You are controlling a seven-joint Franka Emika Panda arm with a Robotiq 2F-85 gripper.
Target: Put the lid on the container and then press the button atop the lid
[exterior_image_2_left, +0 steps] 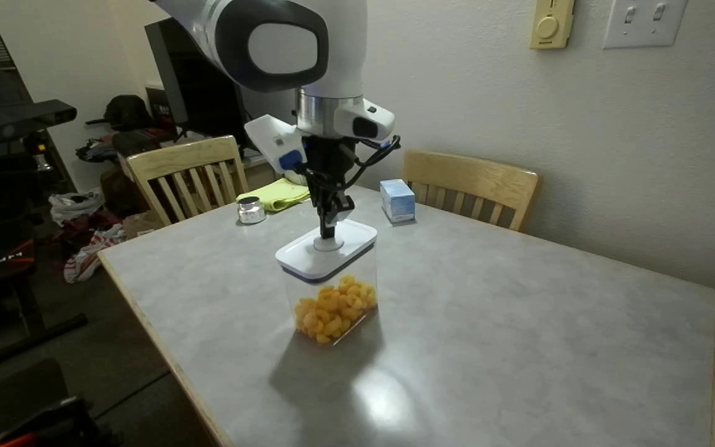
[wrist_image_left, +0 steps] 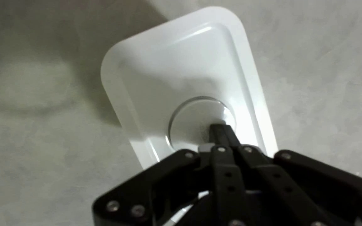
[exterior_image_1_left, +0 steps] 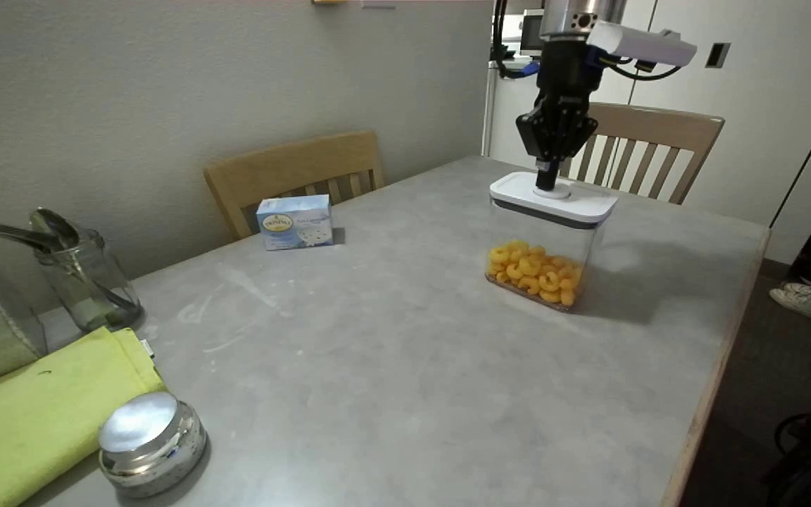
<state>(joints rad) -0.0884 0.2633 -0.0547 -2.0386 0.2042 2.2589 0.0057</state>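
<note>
Gripper (exterior_image_1_left: 547,179) narrow, fingers together, tip on button (wrist_image_left: 191,124). Lid (exterior_image_1_left: 591,202) on container (exterior_image_1_left: 541,232), right of centre in an exterior view; table edge (exterior_image_1_left: 725,359) farther right, tabletop (exterior_image_1_left: 391,338) stretching left past blue box (exterior_image_1_left: 295,222).

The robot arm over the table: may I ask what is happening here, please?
A robot arm points its closed gripper down, its tip apparently touching the round button of the white lid. The lid sits on the clear container of yellow-orange pieces, which stands on the table. The button looks raised, so it seems not fully pressed yet.
</note>
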